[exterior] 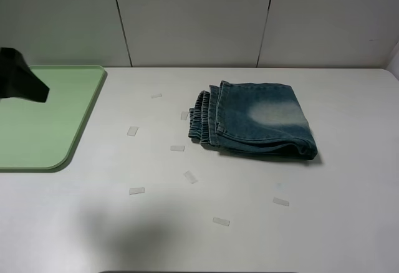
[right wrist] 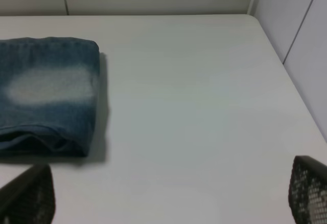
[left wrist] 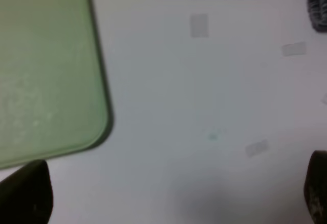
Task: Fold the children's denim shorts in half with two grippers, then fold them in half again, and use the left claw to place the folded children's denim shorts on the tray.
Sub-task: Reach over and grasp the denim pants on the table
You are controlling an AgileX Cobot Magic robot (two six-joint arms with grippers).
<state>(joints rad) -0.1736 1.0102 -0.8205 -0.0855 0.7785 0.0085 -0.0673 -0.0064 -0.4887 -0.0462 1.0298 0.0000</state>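
The children's denim shorts [exterior: 259,120] lie folded into a compact stack on the white table, right of the middle, with a pale bleached patch on top and the gathered waistband edges facing left. They also show in the right wrist view [right wrist: 48,96], and an edge shows in the left wrist view [left wrist: 317,4]. The pale green tray [exterior: 43,120] lies at the far left with nothing on it, and also shows in the left wrist view [left wrist: 46,70]. My left gripper [left wrist: 171,193] is open and empty, above the table beside the tray's corner. Only a black part of the left arm [exterior: 22,81] shows over the tray. My right gripper [right wrist: 171,193] is open and empty, to the right of the shorts.
Several small clear tape marks [exterior: 177,148] are scattered on the table left of and in front of the shorts. A grey panelled wall [exterior: 193,17] runs behind the table. The table's right edge [right wrist: 286,70] meets a side wall.
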